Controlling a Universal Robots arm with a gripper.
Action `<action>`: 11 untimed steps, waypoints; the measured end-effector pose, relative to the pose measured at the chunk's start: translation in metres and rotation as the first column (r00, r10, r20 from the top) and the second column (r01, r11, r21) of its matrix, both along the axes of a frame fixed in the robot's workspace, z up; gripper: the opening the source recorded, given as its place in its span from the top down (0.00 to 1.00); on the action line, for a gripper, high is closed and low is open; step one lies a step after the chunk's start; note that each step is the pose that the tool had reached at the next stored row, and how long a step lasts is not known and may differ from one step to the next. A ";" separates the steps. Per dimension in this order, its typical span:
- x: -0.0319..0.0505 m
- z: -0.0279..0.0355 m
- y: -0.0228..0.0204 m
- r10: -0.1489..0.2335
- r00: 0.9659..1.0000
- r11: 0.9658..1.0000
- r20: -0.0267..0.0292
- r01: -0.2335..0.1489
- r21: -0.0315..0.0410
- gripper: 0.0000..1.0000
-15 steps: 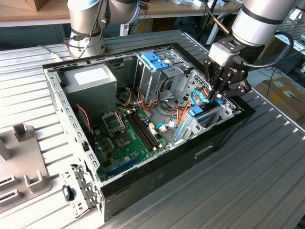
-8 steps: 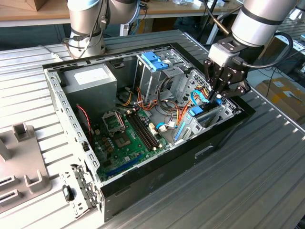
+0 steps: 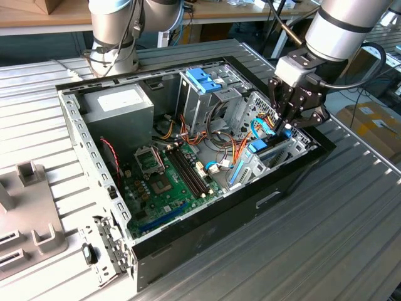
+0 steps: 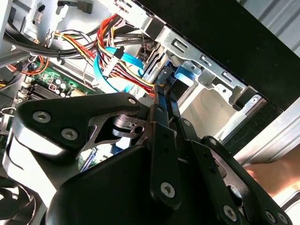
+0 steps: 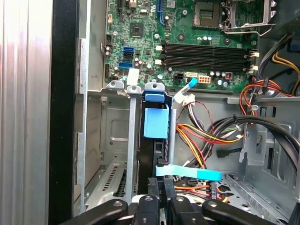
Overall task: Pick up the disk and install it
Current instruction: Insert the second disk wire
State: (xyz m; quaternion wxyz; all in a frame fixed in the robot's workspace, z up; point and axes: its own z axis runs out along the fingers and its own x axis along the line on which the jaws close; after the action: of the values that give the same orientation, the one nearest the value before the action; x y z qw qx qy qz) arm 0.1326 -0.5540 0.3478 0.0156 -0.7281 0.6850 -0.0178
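The disk [image 5: 155,123] stands on edge in the drive bay [image 5: 117,140] of the computer case [image 3: 207,219], its light-blue frame showing. The gripper [image 5: 161,185] is closed narrowly on its edge. Keep the disk aligned with the bay rails; avoid the adjacent cables [image 5: 206,136].

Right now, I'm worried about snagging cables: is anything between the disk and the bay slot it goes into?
Nothing visible blocks it. The disk stands on edge, already inside the bay slot, held by the fingers. A light-blue ribbon cable and coloured wires lie beside the slot, not in it.
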 end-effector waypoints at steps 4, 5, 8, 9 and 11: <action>-0.0002 0.0001 0.0000 -0.003 1.000 1.000 0.000 0.003 0.000 0.84; -0.0003 0.0005 0.0000 -0.003 1.000 1.000 0.000 0.003 0.000 0.84; -0.0007 0.0027 0.0000 -0.006 1.000 1.000 0.001 0.006 0.005 0.84; -0.0010 0.0026 0.0000 -0.008 1.000 1.000 0.001 0.008 0.007 0.84; -0.0012 0.0023 0.0000 -0.015 1.000 1.000 0.001 0.015 0.008 0.84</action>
State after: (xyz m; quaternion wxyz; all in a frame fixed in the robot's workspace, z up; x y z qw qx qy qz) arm 0.1315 -0.5540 0.3501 0.0186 -0.7229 0.6905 -0.0154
